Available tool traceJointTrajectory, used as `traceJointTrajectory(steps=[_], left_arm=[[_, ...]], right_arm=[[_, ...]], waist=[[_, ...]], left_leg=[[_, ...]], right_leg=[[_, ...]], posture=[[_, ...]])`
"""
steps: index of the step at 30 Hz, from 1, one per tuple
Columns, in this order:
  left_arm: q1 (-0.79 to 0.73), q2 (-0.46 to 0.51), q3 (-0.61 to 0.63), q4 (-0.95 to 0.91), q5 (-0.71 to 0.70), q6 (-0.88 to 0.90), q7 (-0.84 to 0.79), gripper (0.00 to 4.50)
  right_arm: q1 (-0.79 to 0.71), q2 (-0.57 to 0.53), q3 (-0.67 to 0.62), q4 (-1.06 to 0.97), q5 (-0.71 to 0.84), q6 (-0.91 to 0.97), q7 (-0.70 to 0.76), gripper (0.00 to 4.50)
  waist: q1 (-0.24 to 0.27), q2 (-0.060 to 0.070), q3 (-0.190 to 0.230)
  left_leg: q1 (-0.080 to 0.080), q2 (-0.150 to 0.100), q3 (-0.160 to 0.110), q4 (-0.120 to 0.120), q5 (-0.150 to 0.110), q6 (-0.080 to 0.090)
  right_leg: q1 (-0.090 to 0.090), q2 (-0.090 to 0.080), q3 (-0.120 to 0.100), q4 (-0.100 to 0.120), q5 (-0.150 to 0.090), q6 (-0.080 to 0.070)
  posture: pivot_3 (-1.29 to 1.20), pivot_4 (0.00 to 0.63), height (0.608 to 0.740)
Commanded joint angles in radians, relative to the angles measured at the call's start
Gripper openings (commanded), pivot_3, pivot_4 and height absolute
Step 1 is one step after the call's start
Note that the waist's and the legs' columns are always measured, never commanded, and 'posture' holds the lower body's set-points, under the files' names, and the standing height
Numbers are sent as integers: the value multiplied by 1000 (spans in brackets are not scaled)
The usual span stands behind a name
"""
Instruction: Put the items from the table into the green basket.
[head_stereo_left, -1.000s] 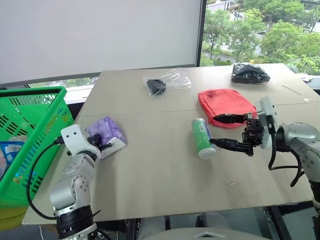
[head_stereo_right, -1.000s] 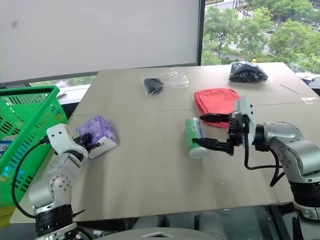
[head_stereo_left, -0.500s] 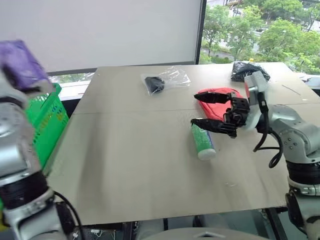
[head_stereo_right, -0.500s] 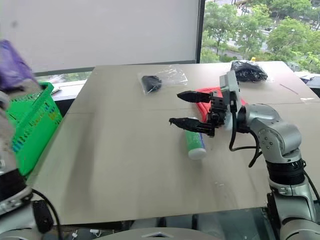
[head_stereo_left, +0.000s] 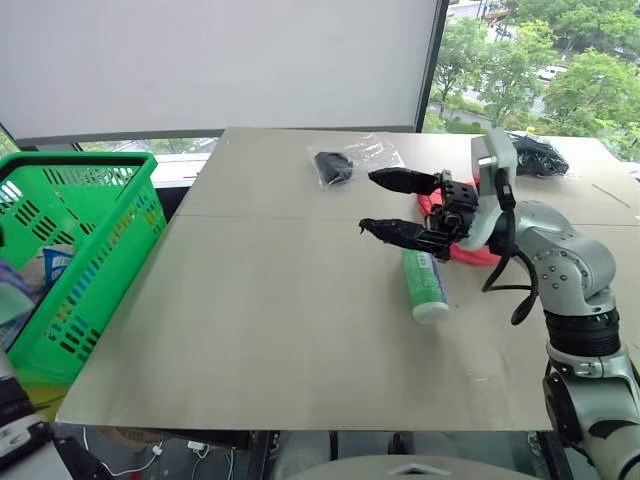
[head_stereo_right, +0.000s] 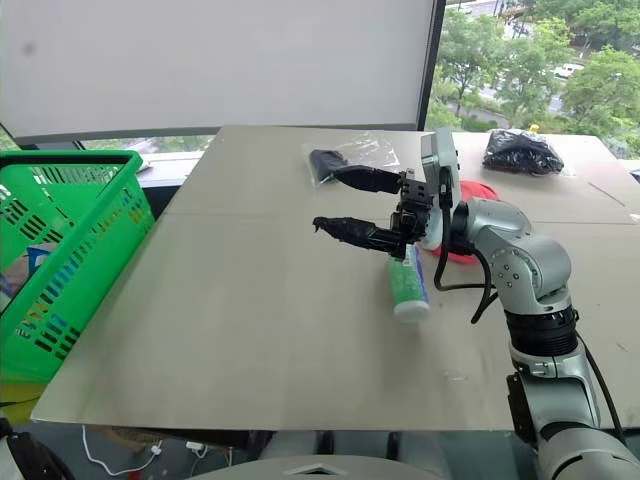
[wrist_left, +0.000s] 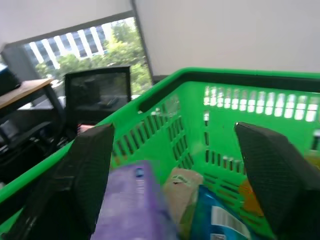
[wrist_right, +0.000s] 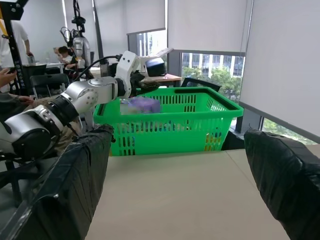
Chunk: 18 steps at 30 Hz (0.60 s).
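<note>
Over the table (head_stereo_left: 280, 330), the right gripper (head_stereo_left: 385, 205) is being held wide open above the bottle (head_stereo_left: 425, 285). Between the left gripper's parted fingers (wrist_left: 92, 172), the lilac box (wrist_left: 132, 205) is being dropped into the green basket (wrist_left: 200, 82); the bottle is judged next.

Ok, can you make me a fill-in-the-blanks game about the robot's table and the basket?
1. The green-and-white bottle lies on its ____ on the table.
2. The lilac box is above the ____ basket.
3. The right gripper hangs above the table with its jaws ____.
4. The black crinkly bag sits at the table's far ____ corner.

Missing words: side; green; open; right
</note>
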Motion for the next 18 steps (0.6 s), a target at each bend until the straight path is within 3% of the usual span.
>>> traceJointTrajectory(steps=[1, 5, 9, 14, 18], left_arm=[[-30, 2, -32, -94, -69, -69, -107, 3661], [55, -18, -125, -320, -236, -58, -387, 3661], [218, -9, -208, -553, -374, 14, -596, 3661], [353, 78, -279, -730, -430, 117, -735, 3661], [411, 118, -274, -766, -478, 168, -813, 3661]], right_arm=[[19, -59, 15, -15, -104, -30, -53, 4500], [113, -113, 68, -68, -258, 6, -206, 4500], [178, -124, 117, -201, -319, 310, -427, 4500], [177, -54, 133, -275, -319, 693, -602, 4500], [173, -16, 146, -261, -333, 814, -656, 4500]], waist=[[-1, -2, -2], [-7, -4, -5], [-42, 3, -4], [-87, 7, -2], [-84, 19, -1]], left_leg=[[-4, 0, 0, 0, 0, -1], [-7, 0, 1, -1, 0, -1], [-9, -1, 2, -3, 0, 0], [-5, 2, 5, -1, 3, 5], [-3, 6, 6, 5, 4, 5]], right_leg=[[-4, -1, -2, 0, 1, 1], [-5, -6, -11, -1, 2, 3], [-7, -7, -11, -1, 2, 3], [-6, -4, -13, 2, 1, 1], [-4, 3, -13, 3, 0, -2]], posture=[[92, 0, 740], [71, 0, 740], [49, 0, 740], [33, 0, 740], [38, 0, 740]])
